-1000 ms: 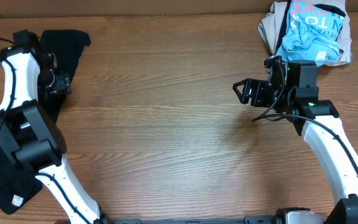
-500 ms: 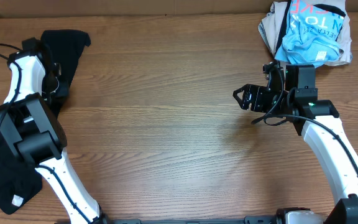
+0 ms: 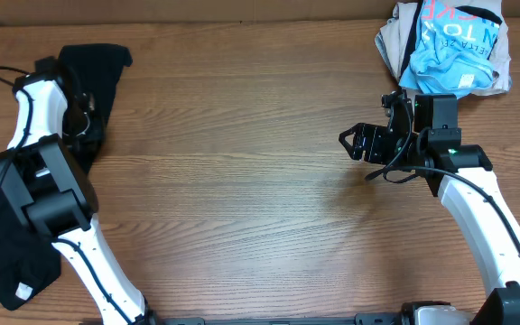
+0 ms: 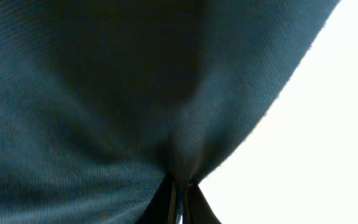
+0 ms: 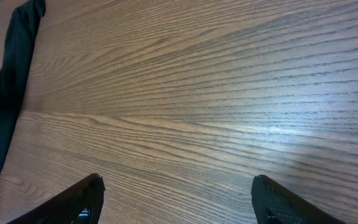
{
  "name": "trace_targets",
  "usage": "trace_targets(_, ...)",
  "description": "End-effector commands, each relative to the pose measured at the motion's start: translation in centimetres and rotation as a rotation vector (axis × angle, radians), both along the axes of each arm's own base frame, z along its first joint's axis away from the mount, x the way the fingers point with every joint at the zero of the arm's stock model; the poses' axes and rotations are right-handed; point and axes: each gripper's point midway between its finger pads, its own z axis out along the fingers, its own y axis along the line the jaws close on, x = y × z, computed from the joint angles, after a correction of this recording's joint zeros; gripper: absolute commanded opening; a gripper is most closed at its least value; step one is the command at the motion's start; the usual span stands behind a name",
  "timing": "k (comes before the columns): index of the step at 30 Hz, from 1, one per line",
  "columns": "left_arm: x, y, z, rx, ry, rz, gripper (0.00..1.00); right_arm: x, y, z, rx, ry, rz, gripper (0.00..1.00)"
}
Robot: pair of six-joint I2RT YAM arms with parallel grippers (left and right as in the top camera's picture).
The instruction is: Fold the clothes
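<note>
The clothes (image 3: 102, 68), a long black garment, run down the table's left edge, with a small white tag (image 3: 23, 291) at the near end. My left gripper (image 3: 81, 116) sits on the garment's far part, dark against the cloth. In the left wrist view black fabric (image 4: 104, 93) fills most of the frame, and the left gripper (image 4: 181, 193) is shut on a pinched fold of it. My right gripper (image 3: 354, 142) hovers over bare wood right of centre, open and holding nothing. Its fingers (image 5: 82, 199) stand wide apart around the right gripper's (image 5: 179, 199) midpoint. The garment (image 5: 11, 74) shows at that view's left edge.
A heap of light-blue and beige printed garments (image 3: 450, 45) lies at the far right corner, just behind the right arm. Bare wooden tabletop (image 3: 242, 181) stretches between the two arms.
The left gripper has shut on the black fabric, and its wrist has shifted slightly downward. The right gripper has barely moved and stays open.
</note>
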Motion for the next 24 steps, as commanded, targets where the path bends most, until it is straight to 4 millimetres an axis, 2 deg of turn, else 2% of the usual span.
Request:
trace_targets(1,1.3,-5.7,-0.4,-0.146,-0.009,-0.052,0.04,0.5,0.3,0.8,0.006,-0.021,0.008,0.79)
trace_targets(4,1.5,-9.1,-0.1,-0.167,0.013,-0.118,0.04,0.5,0.3,0.8,0.006,-0.024,0.008,0.80)
trace_targets(6,1.7,-12.0,0.1,-0.194,0.021,-0.174,0.04,0.6,0.3,0.9,0.006,-0.029,0.008,0.79)
trace_targets(9,2.1,-17.9,0.5,-0.285,0.010,-0.267,0.04,0.8,0.3,1.1,0.007,-0.041,0.008,0.79)
trace_targets(13,1.6,-25.5,0.8,-0.368,0.008,-0.404,0.04,1.4,0.2,1.5,0.014,-0.063,-0.005,0.80)
trace_targets(16,0.7,-30.7,0.8,-0.364,0.010,-0.487,0.04,2.2,-0.9,2.0,0.039,-0.077,-0.065,0.79)
trace_targets(19,0.2,-34.1,1.0,-0.359,-0.002,-0.537,0.04,2.9,-2.4,3.3,0.077,-0.120,-0.093,0.79)
trace_targets(21,0.2,-35.5,1.7,-0.339,-0.013,-0.560,0.04,3.2,-3.5,4.4,0.111,-0.157,-0.108,0.79)
trace_targets(24,0.8,-36.4,4.9,-0.302,-0.037,-0.575,0.04,3.6,-6.0,6.3,0.151,-0.211,-0.149,0.77)
